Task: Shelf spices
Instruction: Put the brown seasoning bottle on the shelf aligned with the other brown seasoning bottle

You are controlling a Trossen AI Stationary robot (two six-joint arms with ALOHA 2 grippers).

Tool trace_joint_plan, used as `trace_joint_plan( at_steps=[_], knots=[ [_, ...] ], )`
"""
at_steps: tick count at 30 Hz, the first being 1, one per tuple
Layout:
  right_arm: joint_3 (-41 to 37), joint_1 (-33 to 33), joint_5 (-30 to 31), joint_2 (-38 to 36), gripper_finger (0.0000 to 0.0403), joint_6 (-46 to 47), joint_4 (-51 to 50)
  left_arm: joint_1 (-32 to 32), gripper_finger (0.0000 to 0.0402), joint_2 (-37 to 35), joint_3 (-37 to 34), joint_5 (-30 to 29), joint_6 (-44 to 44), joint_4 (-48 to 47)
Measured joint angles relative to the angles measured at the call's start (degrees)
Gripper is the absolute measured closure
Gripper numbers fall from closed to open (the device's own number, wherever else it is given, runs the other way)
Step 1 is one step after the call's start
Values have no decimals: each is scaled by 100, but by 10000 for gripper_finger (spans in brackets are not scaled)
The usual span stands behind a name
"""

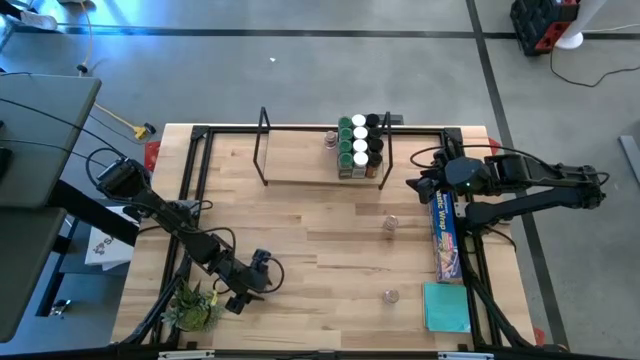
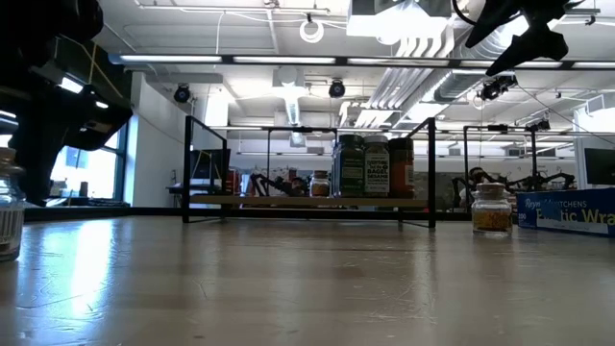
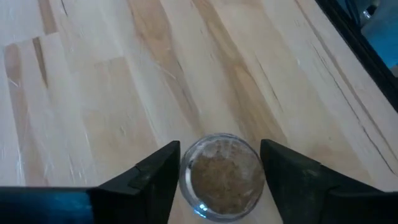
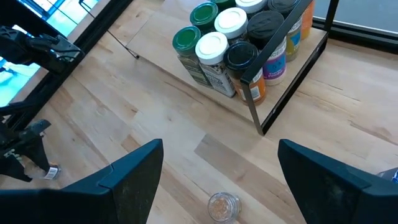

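A spice jar [image 3: 224, 177] with a clear lid and brown contents stands upright on the wooden table near its front left. My left gripper [image 3: 221, 180] is closing on it; the low view shows the jar [image 2: 8, 207] at the picture's edge under the dark arm. The shelf [image 1: 300, 182] stands at the far middle with several green-, white- and dark-lidded jars [image 1: 360, 146] crowded at its right end and one jar [image 1: 330, 138] beside them. My right gripper [image 4: 217, 180] hangs open, high above the table at the right, with nothing between its fingers. My left gripper has the jar's round wall just under the lid [image 3: 185, 177] between its two fingers [image 3: 155, 180], one on either side. The fingers slant down onto it from above. The jar stands upright with its bottom on the table.
Two loose jars stand on the table at mid right [image 1: 390, 224] and near front [image 1: 390, 296]. A long blue box [image 1: 446, 235] and a teal pad [image 1: 445, 306] lie along the right edge. A small green plant [image 1: 192, 305] sits at the front left corner.
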Motion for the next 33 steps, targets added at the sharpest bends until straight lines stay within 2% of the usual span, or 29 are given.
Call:
trace_joint_plan(
  at_steps=[5, 10, 13, 16, 20, 23, 28, 33],
  knots=[
    [0, 0, 0, 0, 91, -1, -8, 2, 228, 0, 21, 33, -21, -13],
    [0, -2, 0, 0, 91, -1, -9, 174, 233, -50, 80, 142, -506, -154],
    [-2, 0, -3, 0, 91, -1, -9, 461, 233, -152, 346, 134, -1009, -586],
    [0, 0, -5, 0, 91, -2, -9, 851, 233, -257, 735, 127, -1120, -1438],
    [0, 0, -8, -2, 91, -62, -27, 1625, 233, -317, 1310, -86, -819, -2373],
    [0, -1, -12, -2, 91, -311, -33, 2340, 233, -310, 1486, -187, -398, -2654],
    [0, 0, -193, -2, 91, -563, -46, 3768, 233, -310, 1805, -196, 122, -2464],
    [-1, -1, -254, -2, 91, -578, -108, 5095, 233, -198, 2342, -157, 352, -1662]
  ],
)
